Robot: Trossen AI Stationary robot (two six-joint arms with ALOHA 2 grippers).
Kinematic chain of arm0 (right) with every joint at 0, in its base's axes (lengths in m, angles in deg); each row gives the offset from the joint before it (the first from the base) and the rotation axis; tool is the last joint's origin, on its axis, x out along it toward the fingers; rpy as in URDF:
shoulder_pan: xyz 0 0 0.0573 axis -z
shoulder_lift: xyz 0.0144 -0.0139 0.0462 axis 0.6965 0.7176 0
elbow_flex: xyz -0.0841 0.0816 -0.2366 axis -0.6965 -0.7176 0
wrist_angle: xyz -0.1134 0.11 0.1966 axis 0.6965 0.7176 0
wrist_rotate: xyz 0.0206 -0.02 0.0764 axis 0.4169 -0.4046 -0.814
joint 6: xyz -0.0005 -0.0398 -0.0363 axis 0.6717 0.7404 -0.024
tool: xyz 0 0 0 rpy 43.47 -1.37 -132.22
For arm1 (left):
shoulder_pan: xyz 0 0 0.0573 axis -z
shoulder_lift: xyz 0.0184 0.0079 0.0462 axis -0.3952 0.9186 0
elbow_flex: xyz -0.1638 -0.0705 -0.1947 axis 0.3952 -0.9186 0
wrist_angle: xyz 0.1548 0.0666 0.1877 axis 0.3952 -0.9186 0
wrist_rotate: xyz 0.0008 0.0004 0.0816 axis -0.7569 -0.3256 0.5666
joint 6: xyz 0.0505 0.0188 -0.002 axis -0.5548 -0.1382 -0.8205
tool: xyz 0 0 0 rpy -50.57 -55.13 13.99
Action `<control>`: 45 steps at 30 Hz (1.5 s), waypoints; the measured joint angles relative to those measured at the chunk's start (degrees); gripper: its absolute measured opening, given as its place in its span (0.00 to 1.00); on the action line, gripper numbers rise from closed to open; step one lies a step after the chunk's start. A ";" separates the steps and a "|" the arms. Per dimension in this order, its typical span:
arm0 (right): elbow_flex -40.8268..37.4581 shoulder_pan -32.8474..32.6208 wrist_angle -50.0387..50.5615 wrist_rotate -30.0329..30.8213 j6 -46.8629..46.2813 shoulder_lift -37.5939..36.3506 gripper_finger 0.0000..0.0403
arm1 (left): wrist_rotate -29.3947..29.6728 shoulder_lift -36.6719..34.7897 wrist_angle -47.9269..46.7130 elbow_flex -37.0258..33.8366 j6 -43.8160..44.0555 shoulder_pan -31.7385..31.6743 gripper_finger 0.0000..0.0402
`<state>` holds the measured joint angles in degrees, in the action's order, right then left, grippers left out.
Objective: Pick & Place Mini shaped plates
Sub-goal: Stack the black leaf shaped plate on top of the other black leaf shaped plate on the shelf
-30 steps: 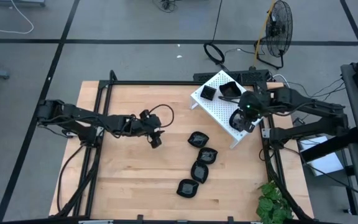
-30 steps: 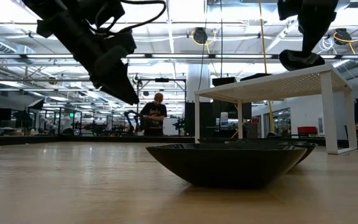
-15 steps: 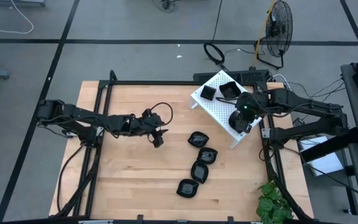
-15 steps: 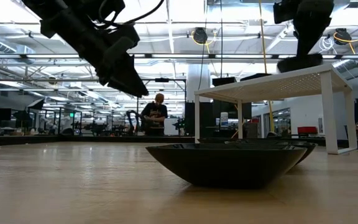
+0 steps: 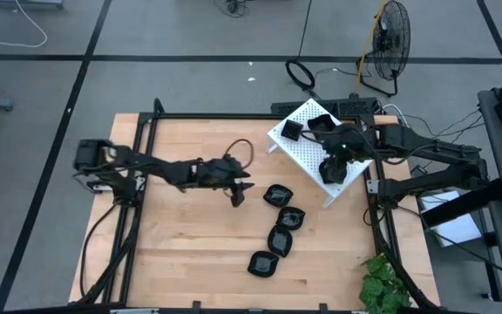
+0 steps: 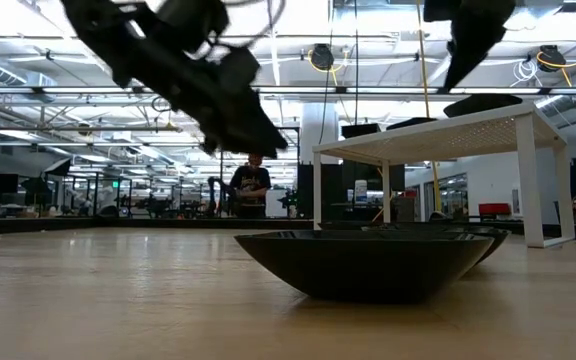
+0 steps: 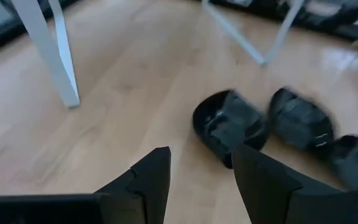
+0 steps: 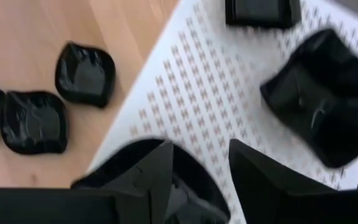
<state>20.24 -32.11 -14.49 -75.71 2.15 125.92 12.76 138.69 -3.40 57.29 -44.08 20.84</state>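
Several mini shaped plates, glossy black, lie in a row on the wooden table (image 5: 190,253), from the far one (image 5: 278,195) to the near one (image 5: 263,263). Three more sit on the white perforated rack (image 5: 308,148): two at its far end (image 5: 292,130) (image 5: 322,125) and one (image 5: 336,172) at its near end. My right gripper (image 8: 201,165) hangs open just above that near plate (image 8: 114,171), clear of it in the low view (image 6: 458,75). My left gripper (image 7: 201,165) is open above the table, just left of the row's far plate (image 7: 229,124).
The rack (image 6: 448,130) stands on legs at the table's far right. A black frame (image 5: 146,131) rims the table. A green plant (image 5: 382,283) sits at the near right corner. Bare wood lies left of the row of plates.
My right gripper has opened and let go of its plate, which now lies flat on the rack's near end. My left gripper has moved toward the table's right edge, close to the row's far plate, and has tipped nearer to level.
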 joint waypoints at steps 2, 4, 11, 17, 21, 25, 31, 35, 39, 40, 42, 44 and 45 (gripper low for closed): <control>0.00 0.00 -2.30 0.00 1.85 0.00 0.37 | -0.06 4.16 -0.08 2.42 -1.67 -0.22 0.43; 0.00 -0.01 -4.83 -0.02 3.80 0.00 0.37 | -1.10 8.71 0.34 5.46 -3.79 -0.18 0.43; 0.00 -0.04 -12.84 -0.07 8.49 0.00 0.36 | -5.12 19.13 0.12 13.45 -4.92 -0.84 0.43; 0.00 -0.11 -15.44 -0.16 10.21 -0.02 0.36 | -7.69 22.57 -1.53 15.46 -3.09 -1.65 0.43; 0.00 -0.13 -16.45 -0.20 11.08 -0.02 0.35 | -7.82 24.76 -0.84 15.43 -1.46 -2.31 0.43; 0.00 -0.13 -16.87 -0.17 11.31 -0.01 0.35 | -9.28 24.94 -1.02 15.48 -1.32 -2.45 0.43; 0.00 -0.13 -16.79 -0.17 11.47 0.00 0.35 | -10.38 25.10 -0.01 15.42 -1.86 -2.27 0.43; 0.00 -0.13 -16.76 -0.20 11.32 0.00 0.35 | -10.63 25.10 -0.30 15.43 -2.33 -2.25 0.43; 0.00 -0.13 -16.77 -0.17 11.30 0.00 0.35 | -12.39 25.10 -0.91 15.42 -4.14 -2.25 0.43; 0.00 -0.13 -16.76 -0.17 11.30 0.00 0.34 | -12.46 25.09 -0.91 15.42 -4.58 -2.25 0.43; 0.00 -0.13 -16.76 -0.17 11.30 0.00 0.34 | -12.48 25.08 -1.07 15.42 -5.37 -2.21 0.43; 0.00 -0.13 -16.76 -0.17 11.28 0.00 0.34 | -12.50 25.08 -1.36 15.42 -6.24 -2.19 0.43; 0.00 -0.13 -16.76 -0.15 11.28 0.00 0.34 | -12.50 25.08 -1.33 15.42 -6.57 -2.19 0.43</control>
<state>20.24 -32.24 -31.25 -75.86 13.43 125.92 0.26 163.77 -4.73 72.71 -50.65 18.65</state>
